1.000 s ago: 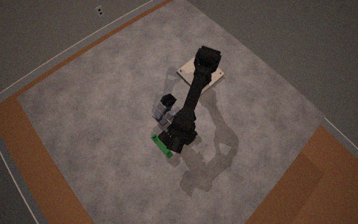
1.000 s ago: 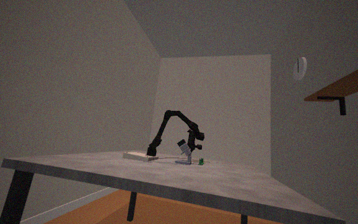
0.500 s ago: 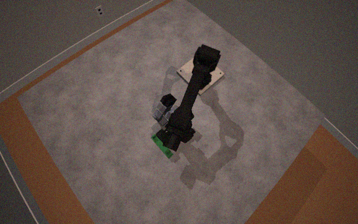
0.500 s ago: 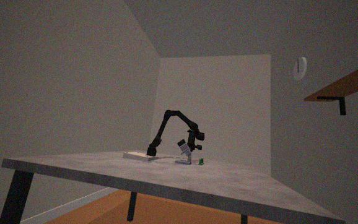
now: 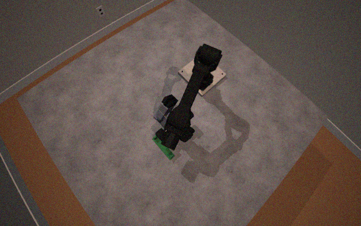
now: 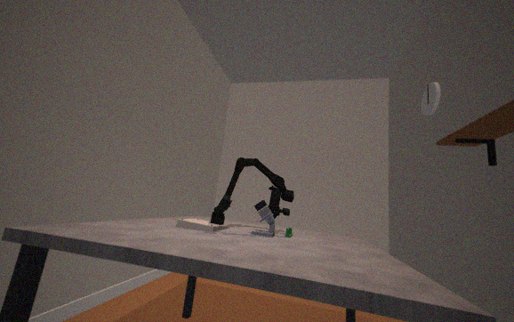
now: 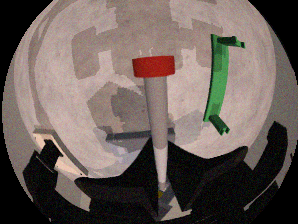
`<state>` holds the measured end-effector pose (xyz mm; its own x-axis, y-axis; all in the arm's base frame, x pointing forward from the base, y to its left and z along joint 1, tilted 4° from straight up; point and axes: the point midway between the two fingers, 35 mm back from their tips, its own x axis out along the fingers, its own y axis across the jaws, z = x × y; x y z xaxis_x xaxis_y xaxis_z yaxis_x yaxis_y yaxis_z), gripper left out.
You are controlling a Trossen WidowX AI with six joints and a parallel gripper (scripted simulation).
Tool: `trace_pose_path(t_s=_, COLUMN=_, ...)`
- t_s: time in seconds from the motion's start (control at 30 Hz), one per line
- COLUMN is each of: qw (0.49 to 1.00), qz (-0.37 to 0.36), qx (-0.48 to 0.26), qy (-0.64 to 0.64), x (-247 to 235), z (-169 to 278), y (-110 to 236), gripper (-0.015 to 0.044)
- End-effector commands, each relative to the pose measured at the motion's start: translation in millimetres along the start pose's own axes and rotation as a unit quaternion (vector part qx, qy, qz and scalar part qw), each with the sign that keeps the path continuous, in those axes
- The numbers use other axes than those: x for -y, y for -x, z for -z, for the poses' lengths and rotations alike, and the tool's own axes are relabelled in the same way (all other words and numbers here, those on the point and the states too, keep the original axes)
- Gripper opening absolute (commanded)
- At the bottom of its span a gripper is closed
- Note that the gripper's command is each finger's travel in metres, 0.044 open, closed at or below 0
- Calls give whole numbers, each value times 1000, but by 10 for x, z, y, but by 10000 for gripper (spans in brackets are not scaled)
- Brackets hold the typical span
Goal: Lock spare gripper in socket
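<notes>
My gripper (image 7: 155, 140) is shut on the lock pin (image 7: 157, 110), a pale grey shaft with a red head pointing away from the fingers. In the wrist view the pin's tapered end runs back between the fingers. The grey mount (image 5: 160, 113) (image 6: 265, 213) stands on the table close beside my gripper; its upper part is tilted. A black block (image 5: 169, 101) (image 6: 261, 205) sits at its raised end. The pin is hidden in the top and exterior views. The socket opening is not distinguishable. I cannot tell whether the tilted part is the spare gripper.
A green cradle (image 5: 165, 149) (image 6: 289, 232) (image 7: 219, 80) with a raised post at each end lies on the table near the mount, nothing visible in it. The arm's pale base plate (image 5: 202, 88) (image 6: 196, 225) (image 7: 65, 157) is on the mount's other side. The arm arches above the table.
</notes>
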<state>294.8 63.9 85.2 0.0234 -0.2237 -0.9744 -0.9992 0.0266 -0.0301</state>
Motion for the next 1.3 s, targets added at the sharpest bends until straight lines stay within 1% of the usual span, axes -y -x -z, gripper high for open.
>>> trace_pose_path(t_s=0.0, qw=1000, qz=2, qx=4, qy=1, x=2, z=34, y=7, gripper=0)
trace_pose_path(t_s=0.93, qw=1000, qz=-9, qx=4, qy=4, x=5, z=248, y=-52, gripper=0)
trace_pose_path(t_s=1.17, qw=1000, qz=-12, qx=0, qy=3, x=0, z=242, y=-66, gripper=184)
trace_pose_path(t_s=1.2, qw=1000, qz=-12, qx=0, qy=3, x=0, z=242, y=-66, gripper=200)
trace_pose_path(t_s=1.27, qw=1000, qz=-12, qx=0, qy=3, x=0, z=242, y=-66, gripper=200)
